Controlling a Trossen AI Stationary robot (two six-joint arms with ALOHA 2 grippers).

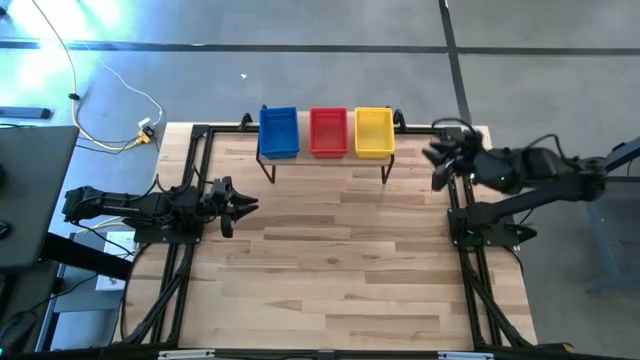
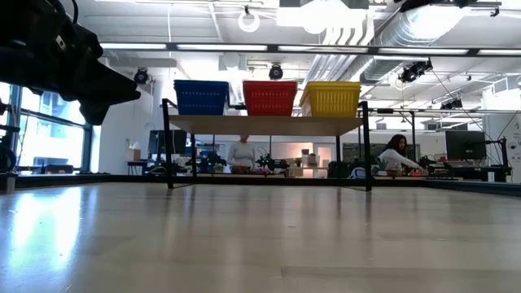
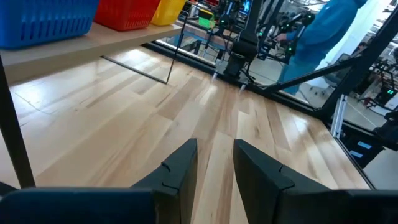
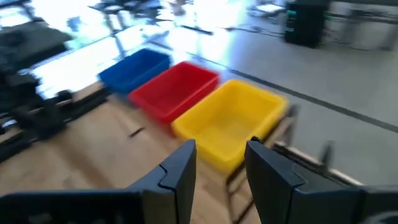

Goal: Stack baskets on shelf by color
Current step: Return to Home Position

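Black and holding nothing, the right hand point(image 1: 436, 165) is hovering with its fingers parted just beside the yellow end of the shelf point(image 2: 264, 125), above the far right corner of the worktop point(image 1: 330, 260). Across the worktop, the left hand point(image 1: 248, 205) is waiting at the left edge, its fingers likewise apart and empty, pointing toward the middle. On the shelf, the baskets point(image 2: 269, 98) are sitting side by side as a blue stack point(image 1: 279, 132), a red stack point(image 1: 328, 132) and a yellow stack point(image 1: 373, 132). How many are nesting in each cannot be counted. No basket is lying on the worktop, so the sorting appears finished and the step in hand seems to be the return to rest. The next move is calling for the right arm to draw away and fold back without brushing the yellow stack or the shelf.
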